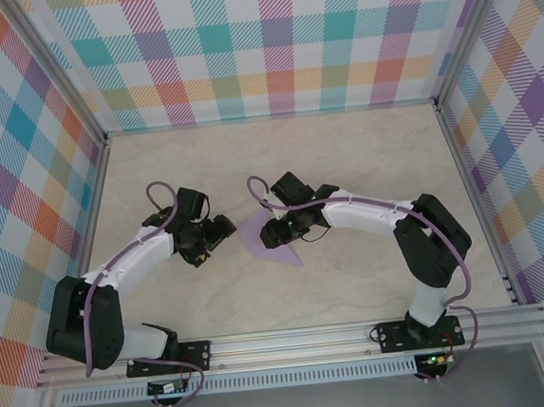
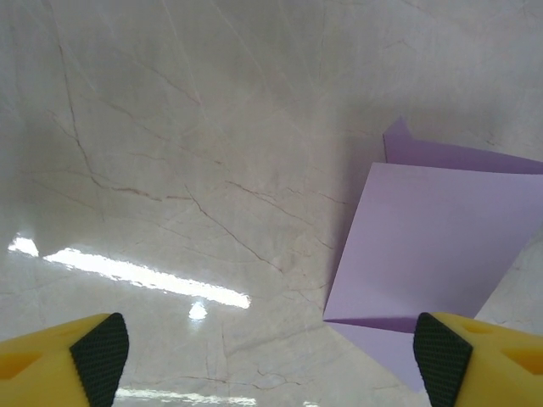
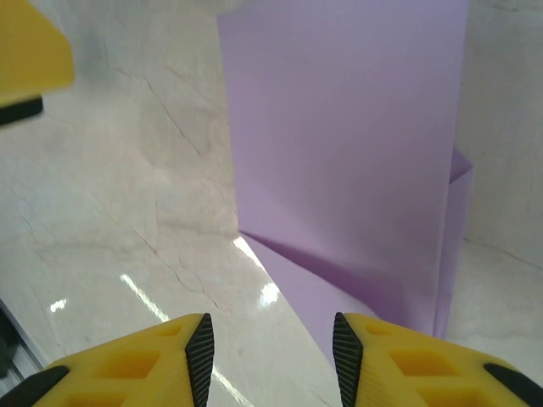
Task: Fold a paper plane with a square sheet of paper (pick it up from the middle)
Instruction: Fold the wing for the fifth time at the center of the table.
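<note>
Yellow fingertips (image 2: 93,360) of left gripper (image 2: 271,360) spread wide, empty; right gripper (image 3: 270,356) half spread, empty. Creased square sheet of paper (image 1: 253,236), flap perhaps raised, at centre of glossy beige marble table (image 1: 373,157); left gripper at its 9 o'clock, right at 3. Plaid walls (image 1: 267,42) around.

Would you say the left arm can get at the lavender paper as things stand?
Probably yes: the left gripper hangs open right beside the paper, with bare table between them.
</note>
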